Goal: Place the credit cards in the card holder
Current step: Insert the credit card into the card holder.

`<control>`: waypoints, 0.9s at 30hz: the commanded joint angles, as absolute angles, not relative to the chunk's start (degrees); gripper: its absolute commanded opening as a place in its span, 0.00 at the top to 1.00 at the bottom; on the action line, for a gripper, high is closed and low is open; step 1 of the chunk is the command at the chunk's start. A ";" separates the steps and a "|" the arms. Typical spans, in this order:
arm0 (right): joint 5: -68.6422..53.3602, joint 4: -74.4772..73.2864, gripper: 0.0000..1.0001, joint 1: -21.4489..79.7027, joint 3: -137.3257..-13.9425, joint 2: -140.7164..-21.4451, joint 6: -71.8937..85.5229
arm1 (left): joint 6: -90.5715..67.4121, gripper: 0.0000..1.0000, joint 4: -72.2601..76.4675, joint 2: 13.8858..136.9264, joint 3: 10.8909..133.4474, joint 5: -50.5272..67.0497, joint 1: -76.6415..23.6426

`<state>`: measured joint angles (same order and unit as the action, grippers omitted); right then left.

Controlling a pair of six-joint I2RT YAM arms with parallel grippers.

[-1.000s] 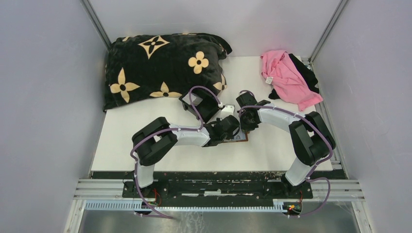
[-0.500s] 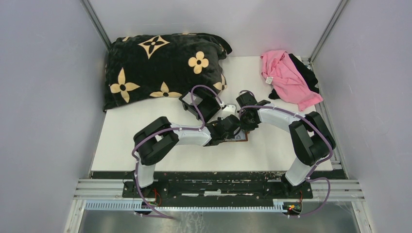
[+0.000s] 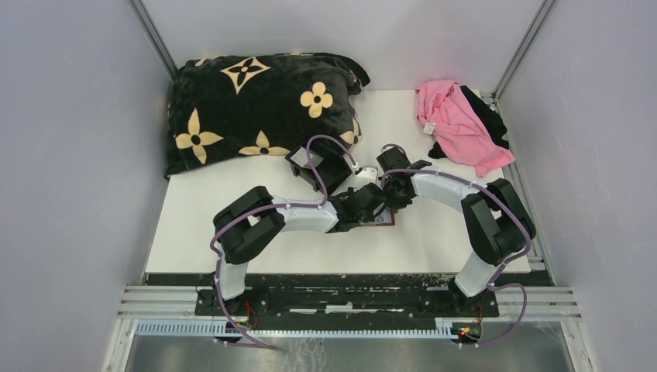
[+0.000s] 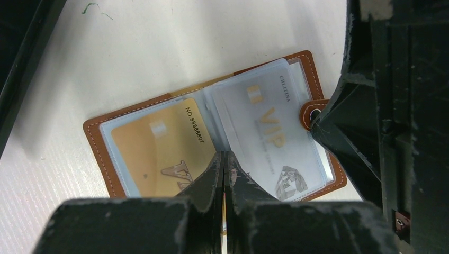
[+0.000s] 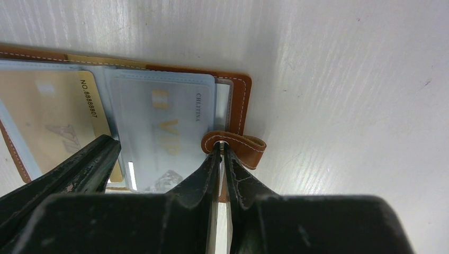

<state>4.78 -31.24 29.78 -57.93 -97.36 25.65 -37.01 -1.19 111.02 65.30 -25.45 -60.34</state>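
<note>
hardly anything has shifted on the worktop [image 3: 434, 240] this past second.
both arms stay huddled over the open card holder [image 5: 241, 106], lying flat; left jaws clenched at its fold, on what i cannot tell; right jaws pinch its snap tab [image 5: 243, 148]; two credit cards [image 4: 159, 148] sit sleeved.

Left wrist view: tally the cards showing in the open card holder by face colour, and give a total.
Gold-faced card: 1
Pale grey VIP card: 1
Total: 2 showing; any others behind the clear sleeves cannot be seen.
</note>
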 commanded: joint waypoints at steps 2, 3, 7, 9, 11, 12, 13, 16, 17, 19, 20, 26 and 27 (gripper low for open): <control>3.61 -30.38 0.86 30.41 -56.48 -97.34 26.61 | -37.68 0.97 -2.89 111.11 64.96 -25.67 -60.93; 3.60 -30.33 0.85 30.34 -56.37 -97.30 26.63 | -37.70 0.97 -3.34 111.23 64.92 -25.66 -60.94; 3.60 -30.40 0.86 30.39 -56.37 -97.26 26.63 | -37.66 0.97 -5.92 111.62 65.58 -26.41 -60.91; 3.69 -30.41 0.85 30.36 -56.34 -97.28 26.63 | -37.54 0.97 -7.44 111.62 65.93 -27.08 -60.86; 3.78 -30.45 0.85 30.39 -56.42 -97.38 26.63 | -37.36 0.97 -9.10 111.54 66.08 -27.99 -60.87; 3.78 -30.42 0.85 30.40 -56.43 -97.48 26.63 | -37.35 0.97 -9.66 111.41 66.07 -28.42 -60.82; 3.78 -30.33 0.85 30.35 -56.43 -97.48 26.64 | -37.34 0.97 -10.08 111.22 65.95 -28.86 -60.86; 3.65 -30.08 0.85 30.37 -56.44 -97.82 26.63 | -37.50 0.97 -10.86 110.20 65.22 -30.19 -60.84; 3.61 -30.02 0.85 30.37 -56.43 -97.82 26.72 | -37.59 0.97 -11.03 109.71 64.95 -30.70 -60.85; 3.52 -29.97 0.85 30.36 -56.49 -97.98 26.72 | -37.68 0.97 -11.61 109.29 64.70 -31.69 -60.74; 3.52 -29.97 0.85 30.38 -56.51 -98.07 26.72 | -37.70 0.97 -11.91 109.18 64.69 -31.99 -60.78; 3.70 -30.24 0.85 30.34 -57.14 -98.16 26.35 | -38.65 0.96 -13.20 107.76 65.01 -34.91 -60.65; 3.95 -30.61 0.85 30.32 -57.44 -98.10 26.01 | -38.81 0.95 -13.33 107.02 65.19 -35.51 -60.70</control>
